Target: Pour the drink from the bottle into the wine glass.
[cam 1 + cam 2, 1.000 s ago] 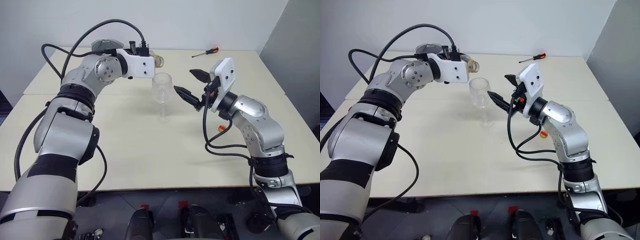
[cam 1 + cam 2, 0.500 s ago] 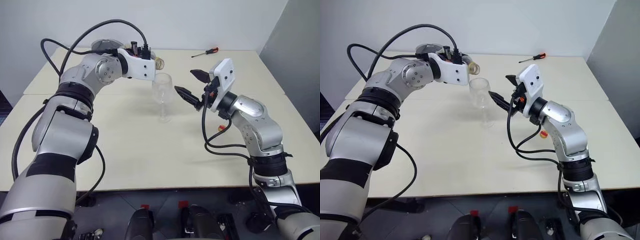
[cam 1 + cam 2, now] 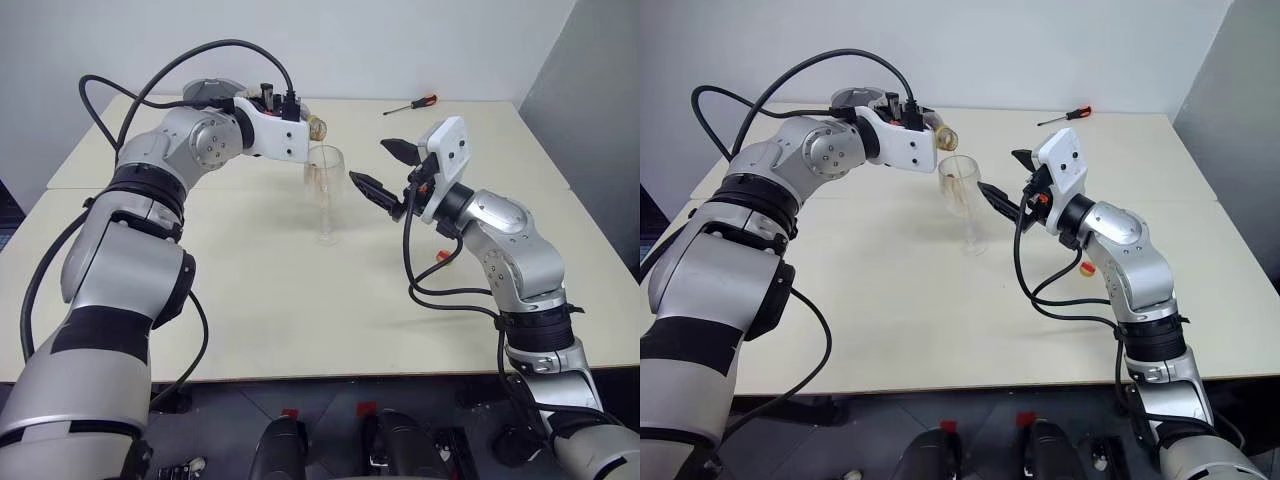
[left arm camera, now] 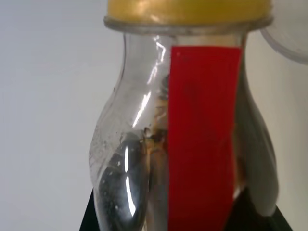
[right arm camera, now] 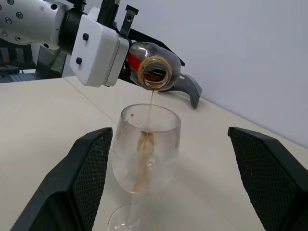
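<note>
Drink (image 5: 150, 103) is running in a thin brown stream from the bottle (image 5: 154, 66) mouth down into the wine glass (image 5: 144, 159), so the pour is under way, not finished. Bottle is tipped about level, mouth just above the glass rim, held up off the table (image 3: 300, 300) by the left gripper (image 3: 300, 128), which is clamped tight on the bottle body. Glass stands upright on the table, between the two arms. A streak of brown runs down its inner wall; how much has pooled in the bowl is hard to tell, probably very little so far.

Left wrist view: some dark liquid is left in the bottle's belly beside the red label (image 4: 202, 139), so there's more to come out, likely w/ a bit more tilt.

Right gripper (image 3: 385, 170) hangs just beside the glass bowl, fingers spread wide, gripping nothing, not touching the glass.

Screwdriver (image 3: 412, 103) lies at the far table edge, well apart.

Left to do: empty the rest, bring the bottle upright.
</note>
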{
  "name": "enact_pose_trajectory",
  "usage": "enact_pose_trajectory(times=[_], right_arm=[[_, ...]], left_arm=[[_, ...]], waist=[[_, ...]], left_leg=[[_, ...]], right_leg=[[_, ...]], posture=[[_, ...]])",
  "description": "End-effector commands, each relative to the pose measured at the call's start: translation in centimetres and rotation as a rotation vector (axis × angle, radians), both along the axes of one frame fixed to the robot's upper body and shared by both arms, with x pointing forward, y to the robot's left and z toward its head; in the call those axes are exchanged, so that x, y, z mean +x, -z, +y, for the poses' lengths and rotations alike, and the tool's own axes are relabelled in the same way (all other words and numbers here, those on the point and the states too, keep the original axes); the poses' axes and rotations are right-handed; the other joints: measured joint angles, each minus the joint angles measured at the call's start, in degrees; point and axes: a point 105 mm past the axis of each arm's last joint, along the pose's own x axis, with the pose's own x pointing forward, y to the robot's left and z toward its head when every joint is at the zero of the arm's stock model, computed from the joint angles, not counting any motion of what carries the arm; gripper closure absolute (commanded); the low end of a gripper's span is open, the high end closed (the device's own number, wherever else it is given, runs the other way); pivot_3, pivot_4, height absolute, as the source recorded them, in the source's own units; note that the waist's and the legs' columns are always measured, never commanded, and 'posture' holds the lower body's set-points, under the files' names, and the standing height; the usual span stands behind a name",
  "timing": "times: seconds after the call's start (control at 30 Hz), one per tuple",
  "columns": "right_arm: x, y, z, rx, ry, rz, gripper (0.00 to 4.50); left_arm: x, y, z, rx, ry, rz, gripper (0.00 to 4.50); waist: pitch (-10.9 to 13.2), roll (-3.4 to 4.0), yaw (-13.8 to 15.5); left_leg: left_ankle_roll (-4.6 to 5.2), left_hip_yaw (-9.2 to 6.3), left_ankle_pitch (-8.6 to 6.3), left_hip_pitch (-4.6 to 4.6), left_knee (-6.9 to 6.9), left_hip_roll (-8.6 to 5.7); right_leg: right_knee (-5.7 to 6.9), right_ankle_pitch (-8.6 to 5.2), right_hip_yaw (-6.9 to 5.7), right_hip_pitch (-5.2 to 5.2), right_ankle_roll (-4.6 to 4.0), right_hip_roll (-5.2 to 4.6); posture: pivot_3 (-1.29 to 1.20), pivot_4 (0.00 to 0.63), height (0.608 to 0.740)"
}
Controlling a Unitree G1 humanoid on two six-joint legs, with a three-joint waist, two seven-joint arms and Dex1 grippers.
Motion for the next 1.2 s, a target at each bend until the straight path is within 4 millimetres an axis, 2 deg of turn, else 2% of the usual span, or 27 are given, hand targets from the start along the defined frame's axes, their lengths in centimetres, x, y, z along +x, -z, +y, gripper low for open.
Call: enact_pose_trajectory(times=[0.03,1.2], right_arm=[[-0.49,-1.65,0.08,0.019,-0.015,-0.070,0.38],[-0.58,-1.58,0.27,0.018,-0.020,-0.071,0.38]], left_arm=[[-0.35,-2.86,-0.04,-0.014,0.011,-0.082,3.19],[-0.29,-2.99,0.30,0.030,-0.004,-0.103,3.19]], waist=[[0.00,0.00,0.00],[0.00,0.00,0.00]], left_leg=[[0.00,0.01,0.00,0.00,0.00,0.00],[0.00,0.01,0.00,0.01,0.04,0.00]], right_leg=[[0.00,0.00,0.00,0.00,0.00,0.00],[0.04,0.00,0.00,0.00,-0.01,0.00]], posture=[[0.00,0.150,0.740],[0.00,0.150,0.740]])
